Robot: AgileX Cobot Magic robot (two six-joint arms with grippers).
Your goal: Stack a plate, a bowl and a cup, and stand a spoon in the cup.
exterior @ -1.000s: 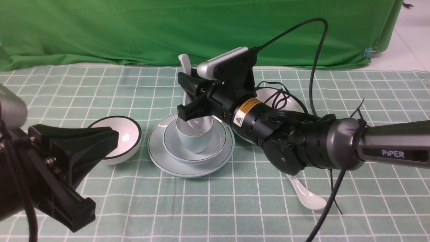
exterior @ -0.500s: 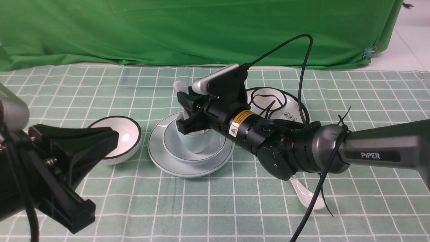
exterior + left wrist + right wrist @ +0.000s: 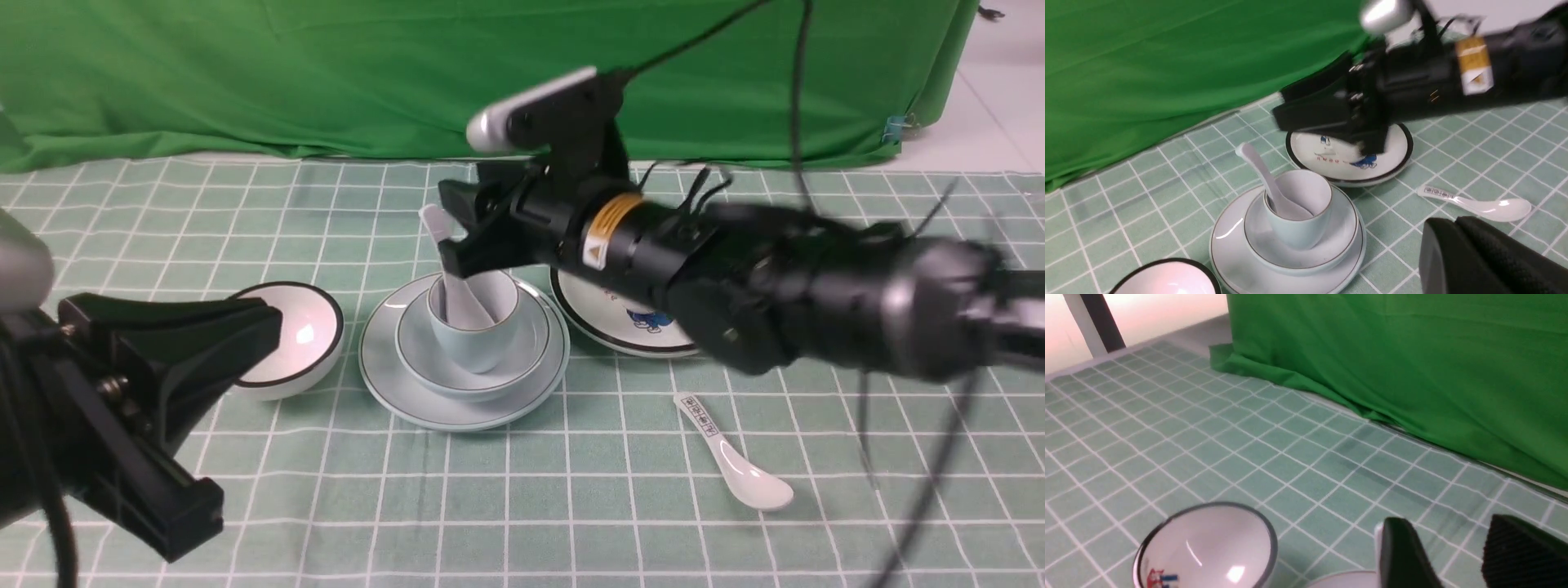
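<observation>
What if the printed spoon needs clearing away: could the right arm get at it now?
Probably yes: the printed spoon lies alone on bare cloth, and the right gripper, open and empty near the cup, has nothing standing between them.

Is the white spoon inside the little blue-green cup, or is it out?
In. The plain white ceramic spoon has its scoop end down inside the small pale blue-green cup, handle leaning out over the rim.

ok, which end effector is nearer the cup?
Right. The right end effector hovers just above the cup, beside the spoon; the left end effector sits well off to its left.
</observation>
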